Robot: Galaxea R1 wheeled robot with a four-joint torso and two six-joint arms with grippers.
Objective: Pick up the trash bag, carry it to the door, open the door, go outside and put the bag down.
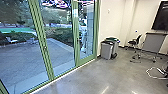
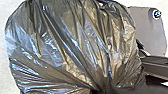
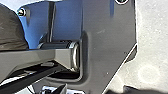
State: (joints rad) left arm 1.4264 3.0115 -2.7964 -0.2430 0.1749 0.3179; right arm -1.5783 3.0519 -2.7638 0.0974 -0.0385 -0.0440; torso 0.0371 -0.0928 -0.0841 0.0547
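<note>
Green frames the glass door point(image 1: 86, 59) ahead of the robot, and it looks shut to me, with the paved yard point(image 1: 22, 60) beyond. The trash bag point(image 2: 72, 47) is at the left wrist, its dark plastic drawn into tight folds where the left hand point(image 2: 106, 90) seems to be clenched on the gathered neck. What the right hand is doing, I can't tell.

I'd call this the carrying stage, the door still to be opened. Best to roll up gently so the bag doesn't swing, and keep it off the wheeled base point(image 3: 105, 50), since thin plastic like that could snag or tear. I'd come in square to the dark handle point(image 1: 78, 42), steering wide of the grey bins point(image 1: 107, 50) by the wall, and hold the bag well away from the opening leaf.
</note>
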